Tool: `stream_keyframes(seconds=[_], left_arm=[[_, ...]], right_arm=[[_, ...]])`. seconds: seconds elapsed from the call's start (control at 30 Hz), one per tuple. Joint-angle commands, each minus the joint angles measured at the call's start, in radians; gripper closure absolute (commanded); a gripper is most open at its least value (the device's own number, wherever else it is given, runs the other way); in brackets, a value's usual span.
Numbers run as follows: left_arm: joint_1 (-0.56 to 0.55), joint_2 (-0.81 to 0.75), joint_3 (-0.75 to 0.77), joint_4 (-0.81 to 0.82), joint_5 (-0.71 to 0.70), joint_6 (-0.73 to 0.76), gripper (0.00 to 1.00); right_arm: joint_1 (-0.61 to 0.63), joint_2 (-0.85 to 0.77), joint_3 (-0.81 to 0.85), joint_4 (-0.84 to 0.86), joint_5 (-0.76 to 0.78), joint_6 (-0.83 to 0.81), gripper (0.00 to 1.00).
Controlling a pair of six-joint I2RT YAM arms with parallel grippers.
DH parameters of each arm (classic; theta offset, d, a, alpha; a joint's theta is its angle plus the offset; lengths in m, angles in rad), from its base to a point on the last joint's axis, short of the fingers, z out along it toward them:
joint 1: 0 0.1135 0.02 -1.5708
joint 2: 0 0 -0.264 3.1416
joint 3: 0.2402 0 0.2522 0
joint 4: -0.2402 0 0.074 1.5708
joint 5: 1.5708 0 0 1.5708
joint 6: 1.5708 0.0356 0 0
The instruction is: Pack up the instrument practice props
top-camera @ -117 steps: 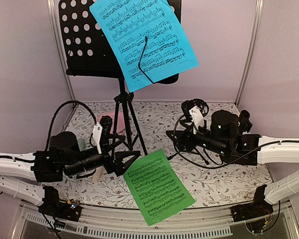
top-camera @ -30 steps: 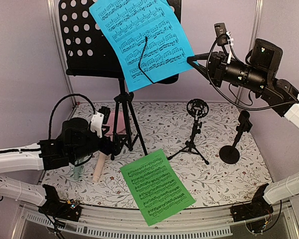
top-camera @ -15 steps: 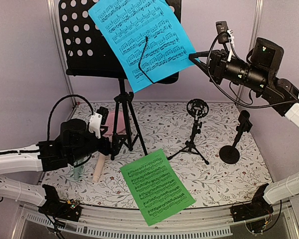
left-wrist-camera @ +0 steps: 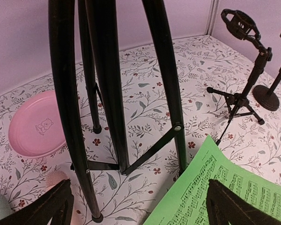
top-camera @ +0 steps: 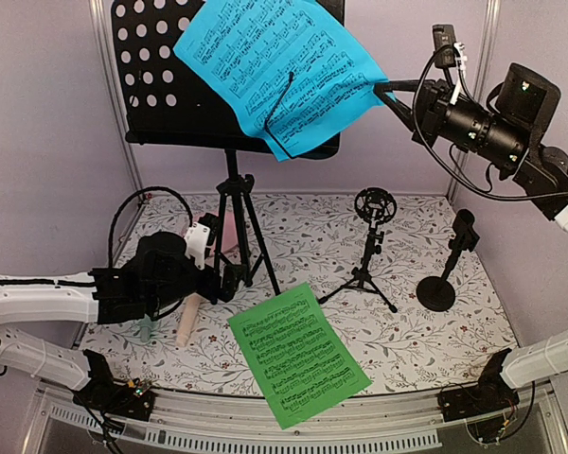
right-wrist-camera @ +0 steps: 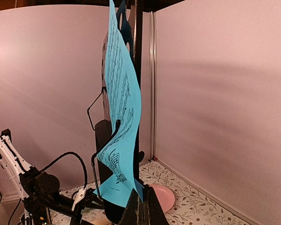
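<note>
A blue music sheet [top-camera: 275,66] leans on the black perforated music desk [top-camera: 156,85], under a wire clip. My right gripper [top-camera: 381,91] is shut on the sheet's right corner; in the right wrist view the blue sheet [right-wrist-camera: 122,122] rises from the shut gripper [right-wrist-camera: 143,206]. My left gripper [top-camera: 229,280] is open, low beside the desk's tripod legs [top-camera: 239,222]. In the left wrist view those legs [left-wrist-camera: 107,93] stand just ahead of the open gripper [left-wrist-camera: 136,211]. A green sheet [top-camera: 298,355] lies flat in front. The peach microphone [top-camera: 187,322] and mint-green one [top-camera: 147,329] lie under the left arm.
A small black microphone tripod [top-camera: 369,251] and a round-based stand [top-camera: 445,284] stand at mid right. A pink plate [left-wrist-camera: 35,124] lies behind the tripod legs at the left. Walls close in at the back and on both sides.
My right gripper has drawn the blue sheet's corner up and to the right, tilting the sheet under the clip. The left gripper has edged closer to the tripod legs.
</note>
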Motion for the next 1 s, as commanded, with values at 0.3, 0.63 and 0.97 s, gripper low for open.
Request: stream_keyframes(seconds=[0.3,0.63,0.97], left_arm=[[0.013,0.012,0.016,0.05,0.009,0.028,0.01],[0.013,0.007,0.012,0.048,0.012,0.032,0.01],[0.012,-0.006,0.007,0.048,0.021,0.03,0.01]], right_arm=[[-0.005,0.081,0.102,-0.121,-0.155,-0.117,0.2],[-0.005,0.176,0.204,-0.094,-0.182,-0.113,0.59],[-0.006,0.101,0.116,-0.021,-0.165,-0.106,1.0]])
